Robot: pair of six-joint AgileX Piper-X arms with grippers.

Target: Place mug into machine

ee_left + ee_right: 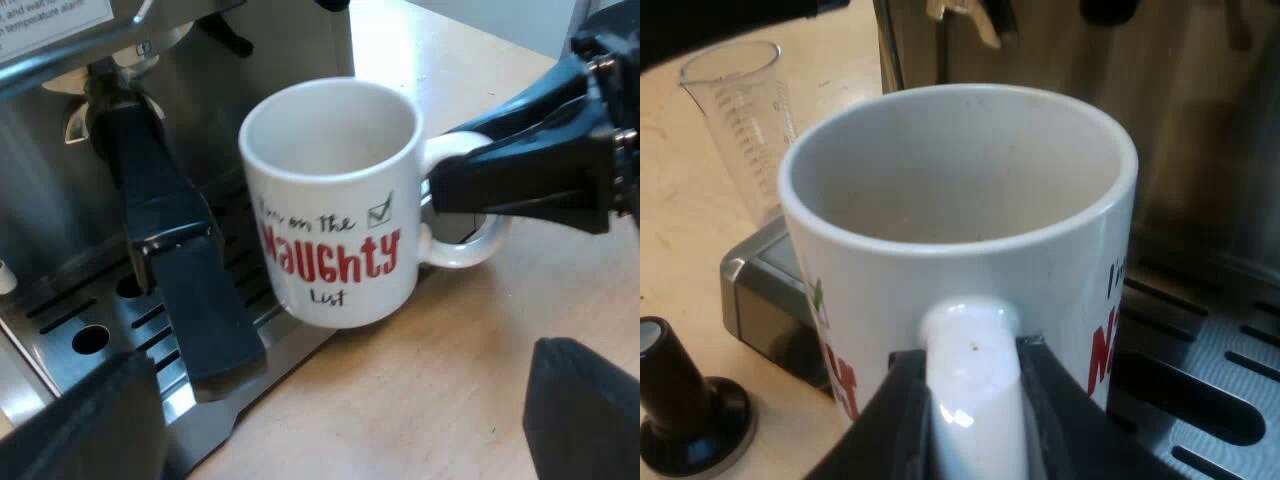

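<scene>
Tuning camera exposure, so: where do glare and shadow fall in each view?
Left wrist view: the table beyond the mug is washed out bright. Right wrist view: a glint sits on the mug's handle, while the machine's front is dim.

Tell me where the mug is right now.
In the left wrist view the mug is at the edge of the drip tray, beside the holder's dark handle, with the right gripper shut on its handle.
</scene>
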